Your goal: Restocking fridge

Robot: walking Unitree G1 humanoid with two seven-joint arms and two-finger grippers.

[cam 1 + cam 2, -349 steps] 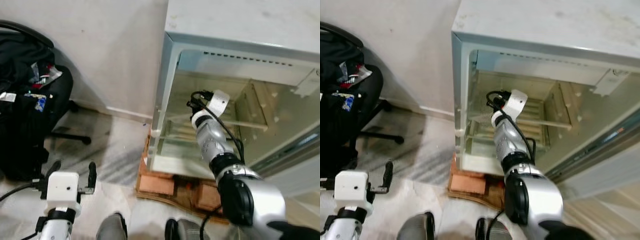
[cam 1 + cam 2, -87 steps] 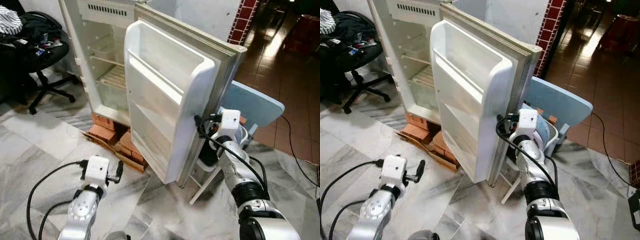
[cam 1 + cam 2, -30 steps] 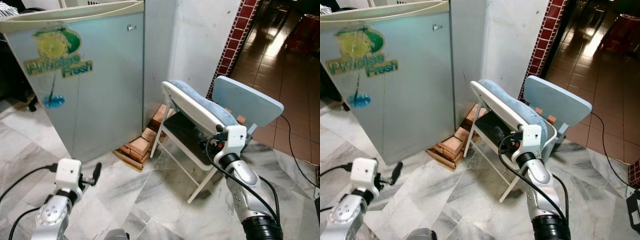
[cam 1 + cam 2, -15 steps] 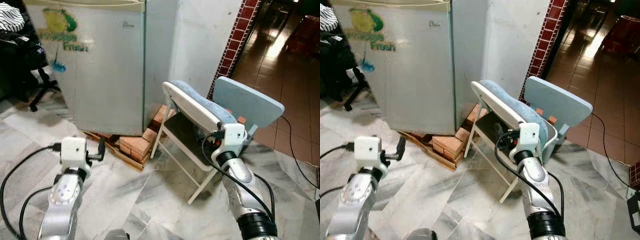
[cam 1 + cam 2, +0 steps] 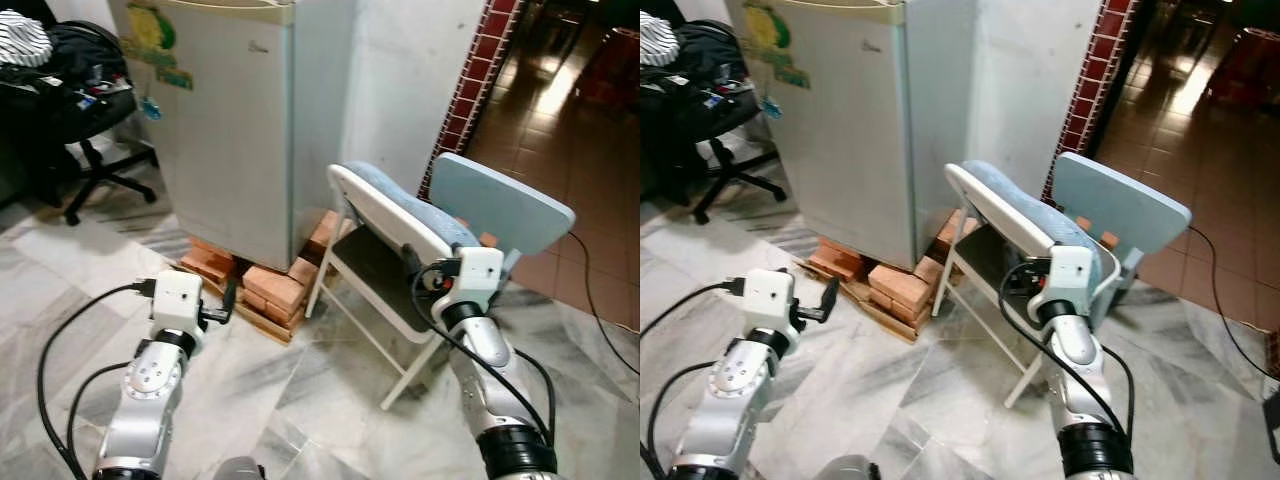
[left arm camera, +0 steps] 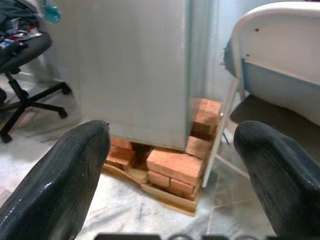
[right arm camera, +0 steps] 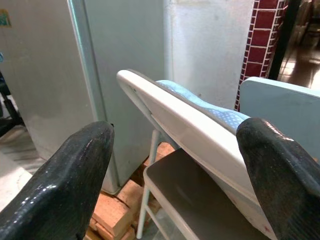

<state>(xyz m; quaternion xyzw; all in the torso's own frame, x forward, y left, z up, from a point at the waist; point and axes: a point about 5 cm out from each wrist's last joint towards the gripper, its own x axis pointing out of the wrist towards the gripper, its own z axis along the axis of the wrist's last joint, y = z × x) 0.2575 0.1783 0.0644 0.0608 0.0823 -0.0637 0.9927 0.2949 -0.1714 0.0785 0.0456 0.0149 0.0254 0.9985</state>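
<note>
The fridge [image 5: 235, 120] stood shut against the white wall [image 5: 400, 80], a small grey box with a fruit sticker [image 5: 155, 45] on its door; it sat raised on a stack of red bricks [image 5: 262, 288] laid over a wooden board on the marble floor [image 5: 300, 400]; just beside it, on the robot's right, a white folding chair [image 5: 385, 235] with a blue cushion leaned close to the bricks, and a pale blue board [image 5: 500, 205] stood behind the chair, near a column of red tiles [image 5: 480, 70]; well off to the fridge's other side, a black office chair [image 5: 85, 110] carried a heap of bags and clothes. The left gripper [image 6: 172, 165] hung low over the floor, pointed at the fridge's lower corner and the bricks, its two black fingers [image 6: 60, 185] spread wide with nothing between them; black cables looped from that arm across the floor. The right gripper [image 7: 175, 170] was held in front of the folding chair's seat, fingers [image 7: 280, 170] likewise parted and empty, facing the chair's back and the fridge's side beyond it.
</note>
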